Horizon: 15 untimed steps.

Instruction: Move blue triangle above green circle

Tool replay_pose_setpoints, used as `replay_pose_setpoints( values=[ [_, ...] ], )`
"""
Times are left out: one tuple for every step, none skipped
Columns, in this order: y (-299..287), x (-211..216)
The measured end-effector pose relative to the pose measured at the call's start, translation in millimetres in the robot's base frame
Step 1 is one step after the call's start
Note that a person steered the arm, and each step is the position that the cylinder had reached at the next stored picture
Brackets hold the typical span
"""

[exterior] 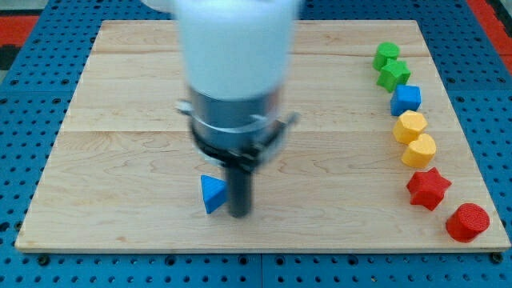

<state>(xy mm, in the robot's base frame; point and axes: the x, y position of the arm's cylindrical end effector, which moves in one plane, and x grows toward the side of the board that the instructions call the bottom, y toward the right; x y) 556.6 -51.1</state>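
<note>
The blue triangle (212,194) lies on the wooden board (120,120) near the view's bottom, left of centre. My tip (240,214) stands just to the right of it, touching or nearly touching its right side. The green circle (386,54) sits at the view's top right, at the head of a column of blocks. The arm's white and grey body (234,72) hides part of the board's top middle.
Down the view's right edge below the green circle stand a green star (394,75), a blue cube (406,99), a yellow hexagon, a yellow heart, a red star (428,188) and a red cylinder (467,222).
</note>
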Motion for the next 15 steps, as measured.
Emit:
replay_pose_setpoints(
  values=[
    [-52,-17],
    [-62,5],
    [-85,-31],
    [-50,-63],
    [-50,-117],
    [-74,-151],
    [-121,-164],
    [-88,-186],
    [28,-188],
    [102,-189],
    [112,-221],
    [79,-251],
    [14,-253],
    [55,-271],
    [124,-275]
  ],
)
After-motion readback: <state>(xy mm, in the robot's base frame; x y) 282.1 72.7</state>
